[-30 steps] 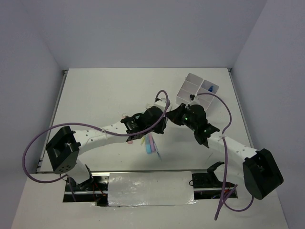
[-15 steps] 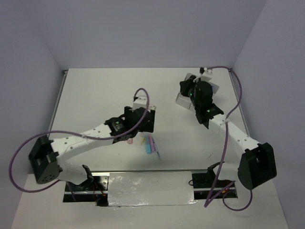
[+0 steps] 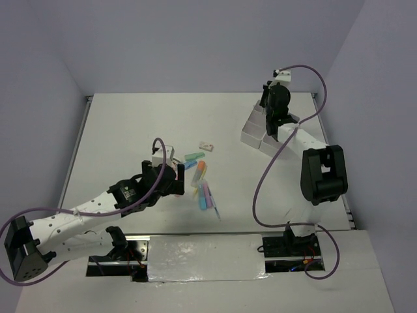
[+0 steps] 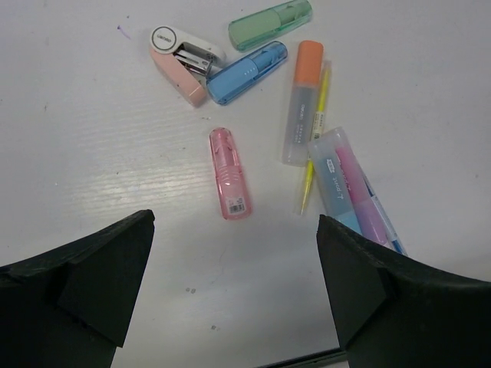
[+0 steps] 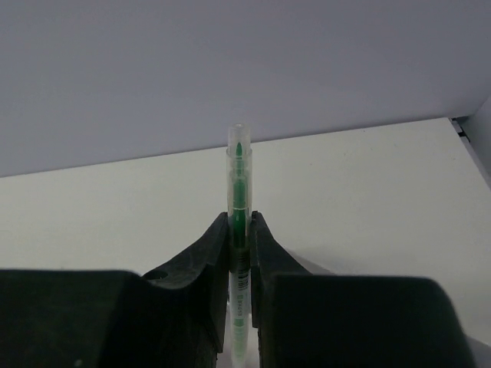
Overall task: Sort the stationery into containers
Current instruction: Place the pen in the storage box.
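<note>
right end effector (image 5: 239, 224) pinches slim translucent pen (image 5: 239, 162).

- The left end effector (image 4: 234, 261) is open wide; its two black fingers (image 4: 84, 284) stand at the bottom corners, with nothing between them.
- A pink marker (image 4: 230, 174) lies alone on the white surface (image 4: 100, 153), just above the gap.
- Higher up are a small white and pink stapler (image 4: 184, 63), a blue marker (image 4: 247, 73) touching it, and a green marker (image 4: 270, 24).
- To the right lies an orange-capped marker (image 4: 302, 103), with a thin yellow pen (image 4: 315, 138) beside it.
- A blue marker (image 4: 354, 192), a pink marker and a thin blue pen side by side reach the right finger.
</note>
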Motion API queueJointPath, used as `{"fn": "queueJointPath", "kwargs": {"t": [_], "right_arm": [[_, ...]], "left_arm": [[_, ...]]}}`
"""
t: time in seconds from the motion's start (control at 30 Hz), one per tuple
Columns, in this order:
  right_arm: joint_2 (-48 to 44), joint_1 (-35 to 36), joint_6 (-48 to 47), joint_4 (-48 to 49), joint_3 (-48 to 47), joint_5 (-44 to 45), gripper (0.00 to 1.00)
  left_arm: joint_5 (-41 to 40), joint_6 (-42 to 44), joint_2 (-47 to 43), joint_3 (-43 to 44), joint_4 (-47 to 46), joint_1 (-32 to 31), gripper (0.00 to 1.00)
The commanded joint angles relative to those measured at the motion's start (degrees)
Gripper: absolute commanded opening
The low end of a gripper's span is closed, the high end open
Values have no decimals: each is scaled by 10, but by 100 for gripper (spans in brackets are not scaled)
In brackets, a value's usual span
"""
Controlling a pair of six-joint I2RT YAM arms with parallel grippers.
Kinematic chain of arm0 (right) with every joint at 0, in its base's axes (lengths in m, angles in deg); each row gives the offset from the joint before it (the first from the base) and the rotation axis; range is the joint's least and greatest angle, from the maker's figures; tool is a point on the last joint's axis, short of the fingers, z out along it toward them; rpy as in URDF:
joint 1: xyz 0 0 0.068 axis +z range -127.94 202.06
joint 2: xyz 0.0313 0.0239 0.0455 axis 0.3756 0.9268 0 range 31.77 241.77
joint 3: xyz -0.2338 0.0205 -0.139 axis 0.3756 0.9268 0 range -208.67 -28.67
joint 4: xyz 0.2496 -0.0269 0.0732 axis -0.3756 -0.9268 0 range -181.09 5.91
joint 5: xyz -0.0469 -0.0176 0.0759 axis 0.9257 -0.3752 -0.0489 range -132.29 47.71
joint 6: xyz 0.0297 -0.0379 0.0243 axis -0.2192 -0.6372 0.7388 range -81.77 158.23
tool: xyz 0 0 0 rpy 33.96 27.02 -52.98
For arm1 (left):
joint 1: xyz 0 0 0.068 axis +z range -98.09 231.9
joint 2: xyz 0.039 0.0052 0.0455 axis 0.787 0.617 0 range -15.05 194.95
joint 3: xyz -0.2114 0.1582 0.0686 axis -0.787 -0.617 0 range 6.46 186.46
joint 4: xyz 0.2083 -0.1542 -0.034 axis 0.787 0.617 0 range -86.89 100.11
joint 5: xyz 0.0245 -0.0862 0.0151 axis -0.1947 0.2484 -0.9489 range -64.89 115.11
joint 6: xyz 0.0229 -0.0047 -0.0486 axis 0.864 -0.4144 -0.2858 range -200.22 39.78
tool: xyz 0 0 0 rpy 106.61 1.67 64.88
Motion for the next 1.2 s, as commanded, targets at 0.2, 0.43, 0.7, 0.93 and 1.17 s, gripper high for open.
{"fn": "queueJointPath", "kwargs": {"t": [0.2, 0.43, 0.7, 0.93, 1.17], "right_arm": [[95, -35, -40, 33, -107, -46, 0], [115, -34, -48, 32, -121, -48, 5], [76, -35, -55, 61, -36, -30, 44], [-14, -35, 2, 66, 21, -56, 50], [-173, -17, 105, -51, 46, -83, 80]], "left_arm": [[-29, 5, -16, -6, -42, 8, 99], [-24, -1, -5, -10, -46, 10, 99], [0, -11, -12, -23, -55, 10, 99], [12, -18, -11, -39, -68, 10, 99], [25, -38, 21, -44, -89, 10, 99]]}}
